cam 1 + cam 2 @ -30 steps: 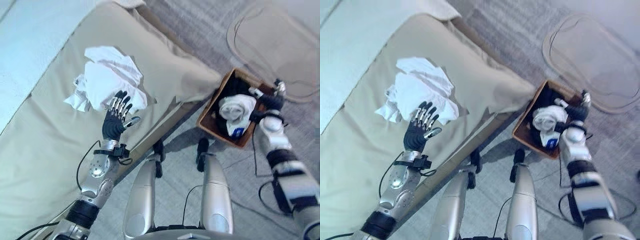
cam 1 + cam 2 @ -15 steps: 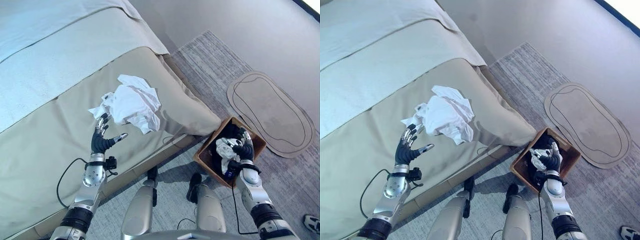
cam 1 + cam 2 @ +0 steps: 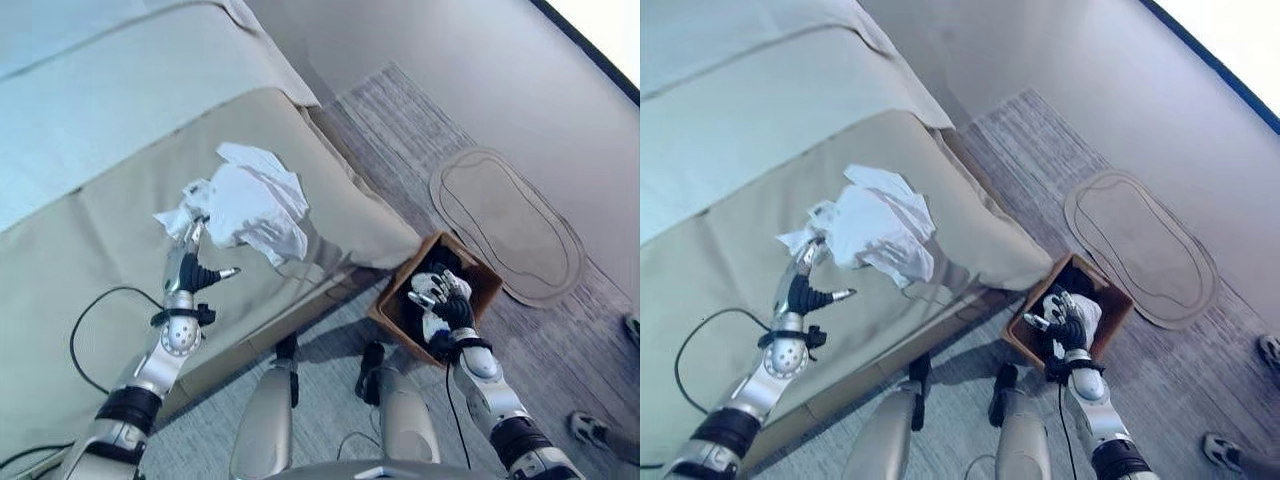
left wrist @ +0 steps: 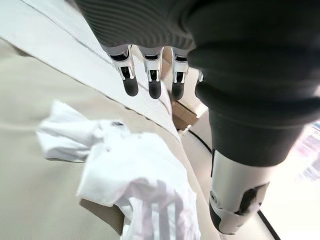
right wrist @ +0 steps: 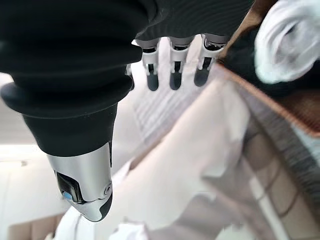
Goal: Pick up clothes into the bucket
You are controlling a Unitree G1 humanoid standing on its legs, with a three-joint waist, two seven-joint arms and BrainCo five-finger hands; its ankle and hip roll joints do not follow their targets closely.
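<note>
From the head camera I see a crumpled white garment (image 3: 250, 205) lying on the beige bedspread (image 3: 90, 300), near the mattress's corner. My left hand (image 3: 190, 268) sits just beside the garment's near edge, fingers straight and spread, thumb stuck out sideways, holding nothing (its wrist view shows the cloth past the fingertips (image 4: 150, 90)). My right hand (image 3: 445, 305) hovers over the brown bucket (image 3: 395, 312) on the grey rug beside the bed, fingers relaxed and apart, empty. In the bucket I can see white cloth (image 5: 287, 37) on top of dark clothing.
</note>
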